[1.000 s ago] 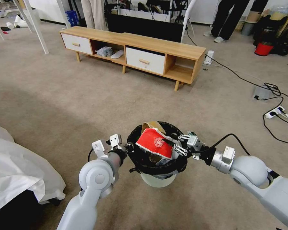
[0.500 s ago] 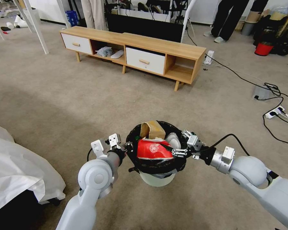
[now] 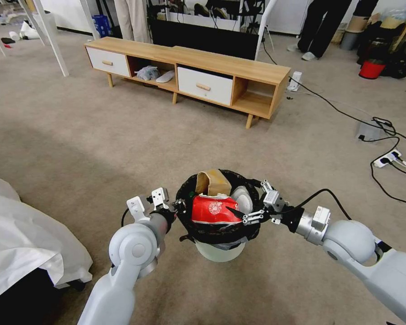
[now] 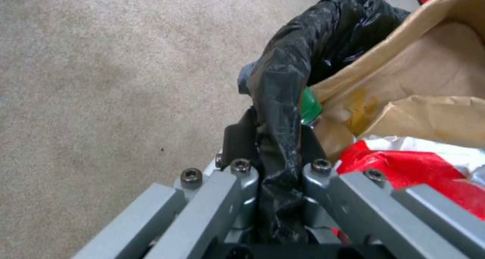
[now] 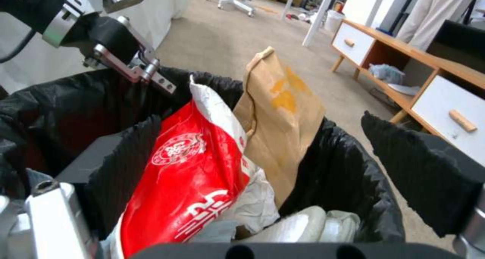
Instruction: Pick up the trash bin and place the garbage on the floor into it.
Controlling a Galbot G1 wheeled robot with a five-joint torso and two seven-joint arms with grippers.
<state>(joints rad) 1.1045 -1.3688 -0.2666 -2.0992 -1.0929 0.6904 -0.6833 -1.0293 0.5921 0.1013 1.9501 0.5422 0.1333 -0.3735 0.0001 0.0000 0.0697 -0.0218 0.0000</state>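
Note:
The trash bin [image 3: 219, 253] is white with a black bag [image 3: 212, 234] folded over its rim, and it sits between my two arms. My left gripper [image 3: 178, 208] [image 4: 275, 138] is shut on the bin's bagged rim. Garbage lies inside: a red wrapper [image 3: 212, 210] [image 5: 192, 164], a brown paper bag [image 3: 214, 181] [image 5: 283, 107], white tissues [image 3: 241, 198] [image 5: 303, 225] and a green cap [image 4: 310, 107]. My right gripper [image 3: 252, 202] [image 5: 260, 126] is open at the bin's opposite rim, just above the wrapper, with nothing between its fingers.
A low wooden cabinet [image 3: 189, 67] with white drawers stands ahead. Black cables and a power strip [image 3: 385, 158] lie on the carpet to the right. White sheeting [image 3: 22, 239] covers something at my near left. A red bucket [image 3: 371, 69] stands far right.
My right gripper opened and let go of the red wrapper, which dropped from a tilt above the rim down into the bin. The left gripper kept its hold.

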